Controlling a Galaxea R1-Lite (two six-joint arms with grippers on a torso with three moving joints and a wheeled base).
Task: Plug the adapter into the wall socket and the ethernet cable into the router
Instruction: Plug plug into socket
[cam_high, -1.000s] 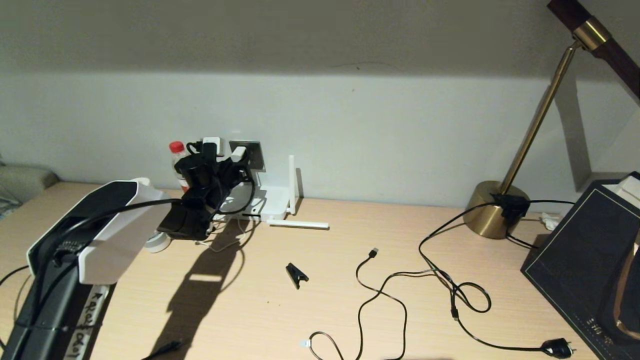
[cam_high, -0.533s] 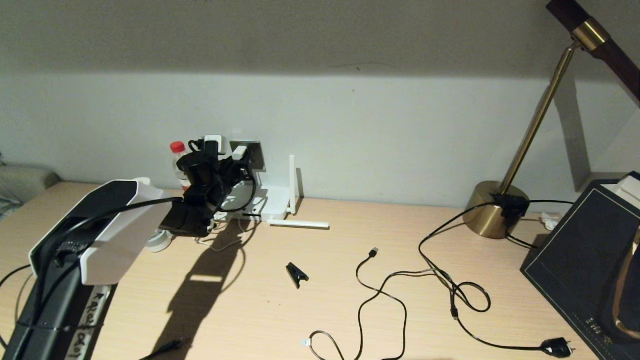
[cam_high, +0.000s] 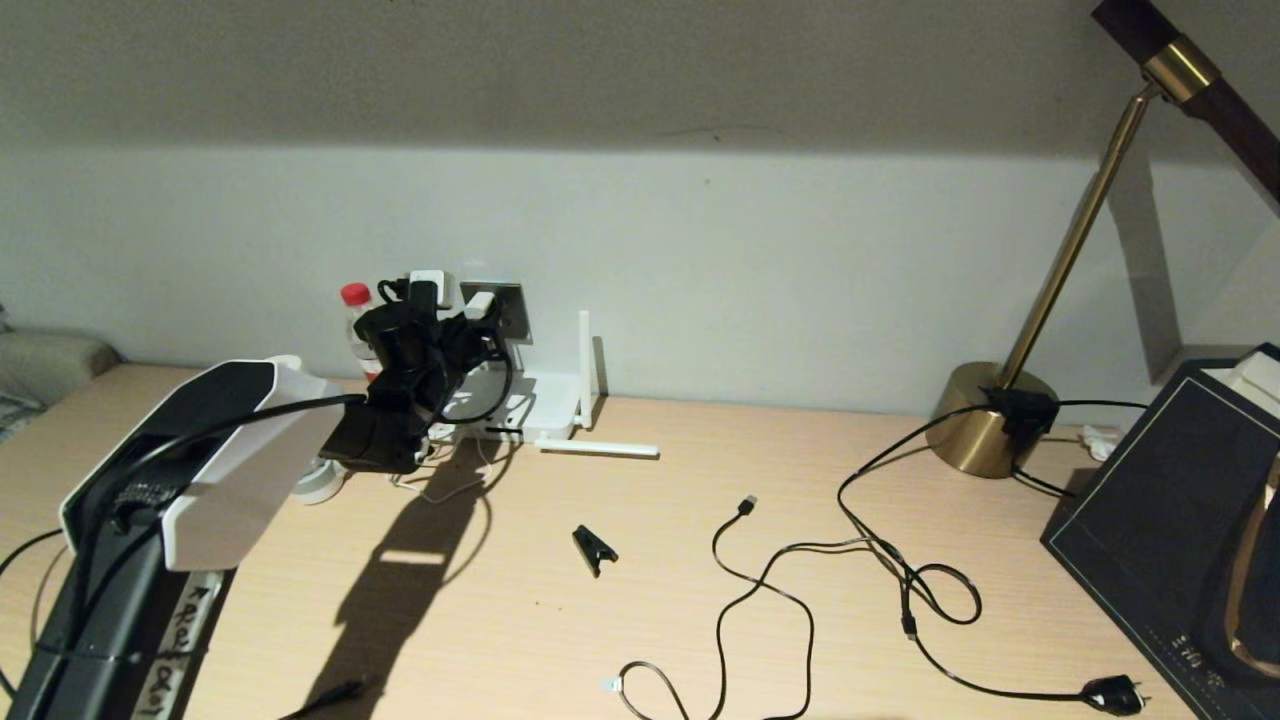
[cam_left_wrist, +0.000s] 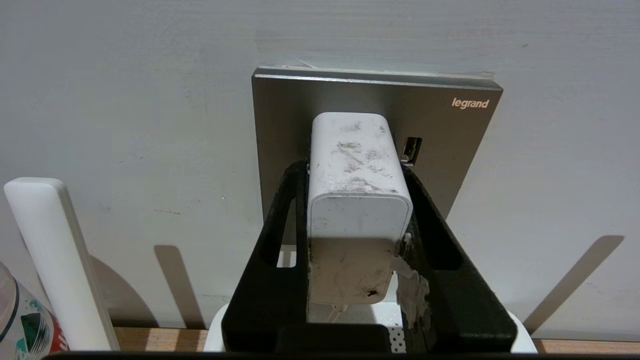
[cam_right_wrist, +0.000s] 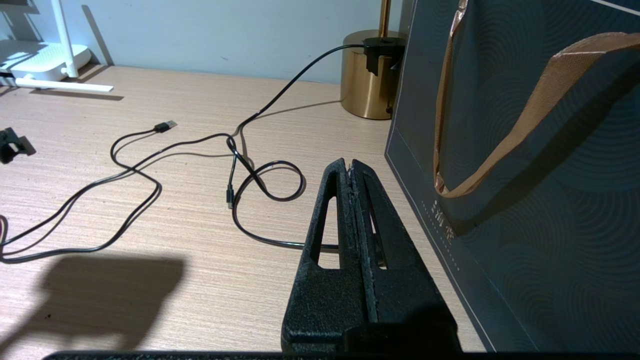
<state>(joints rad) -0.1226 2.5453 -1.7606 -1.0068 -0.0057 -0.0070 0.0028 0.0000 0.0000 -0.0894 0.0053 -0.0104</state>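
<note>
**Adapter at the faceplate: push it home squarely**

A pale wooden desk (cam_high: 640, 620) runs along a grey-white wall. From the head view, your left tool (cam_high: 470, 315) is reaching to the wall socket (cam_high: 510, 310) at the back, just above the router (cam_high: 540, 400). A loose black cable (cam_high: 760, 590) sprawls across the desk to the right, near the brass lamp base (cam_high: 985, 420).

In the left wrist view, the left tool (cam_left_wrist: 357, 170) is clamped partway closed around the adapter (cam_left_wrist: 357, 175), one finger on each side, and the adapter's front end sits against the wall socket (cam_left_wrist: 450, 130). Whether the prongs are fully in is hidden, so press straight along the adapter's axis, keep it level, and loosen only once it sits flush. Mind the thin white cord below.

In the right wrist view, the right tool (cam_right_wrist: 352, 167) hangs with its fingers pressed together, empty, beside the dark paper bag (cam_right_wrist: 525, 175).
</note>
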